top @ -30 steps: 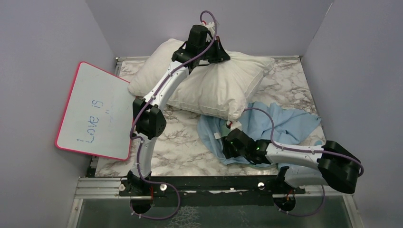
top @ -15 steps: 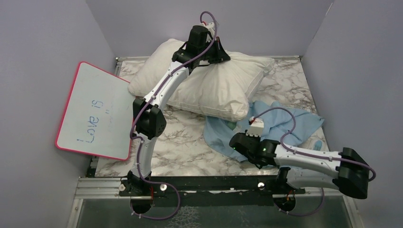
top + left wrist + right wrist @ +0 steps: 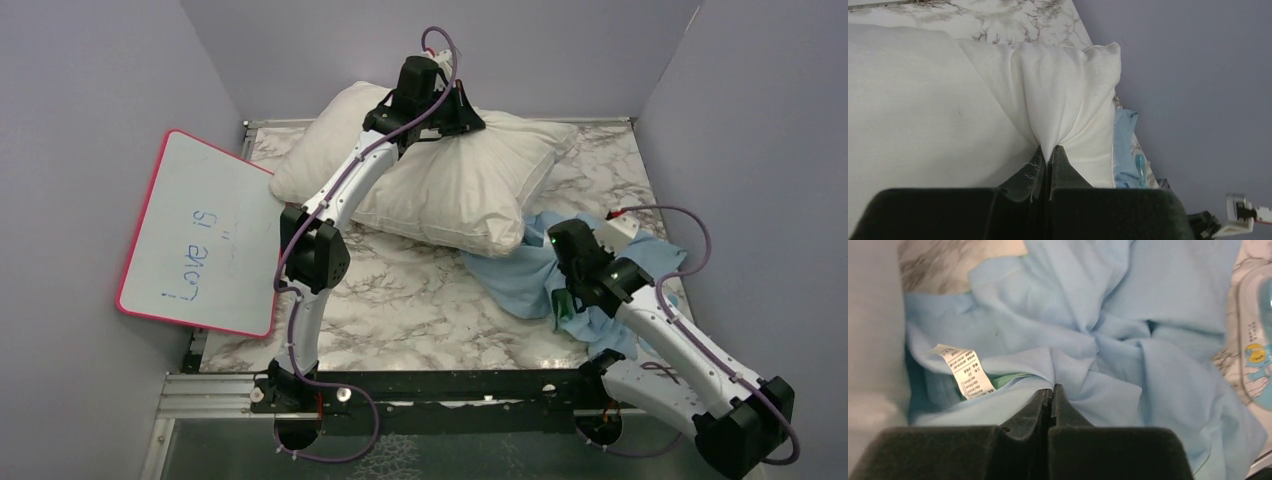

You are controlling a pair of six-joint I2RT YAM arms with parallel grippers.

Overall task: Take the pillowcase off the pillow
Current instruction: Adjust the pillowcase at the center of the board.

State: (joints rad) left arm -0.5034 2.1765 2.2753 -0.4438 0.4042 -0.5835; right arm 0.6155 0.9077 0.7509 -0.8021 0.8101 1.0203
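Note:
The cream-white pillow (image 3: 450,185) lies at the back of the table. My left gripper (image 3: 458,112) is at its far edge, shut on a pinch of the pillow's fabric (image 3: 1049,150). The light blue pillowcase (image 3: 600,270) lies crumpled on the table to the right of the pillow's near corner, off the pillow. My right gripper (image 3: 562,300) is over it, shut on a fold of the blue cloth (image 3: 1051,389). A white care label (image 3: 965,371) and a strip of teal-green lining (image 3: 1005,380) show just left of the jaws. The pillowcase (image 3: 1123,145) shows past the pillow's corner.
A pink-framed whiteboard (image 3: 205,235) leans against the left wall over the table edge. A clear plastic item with a blue print (image 3: 1255,340) lies on the marble at the pillowcase's right side. Purple walls close in on three sides.
My right gripper shut on the pillowcase and swung right and back, dragging the blue cloth rightward, away from the pillow's near edge. The left arm and pillow have stayed put.

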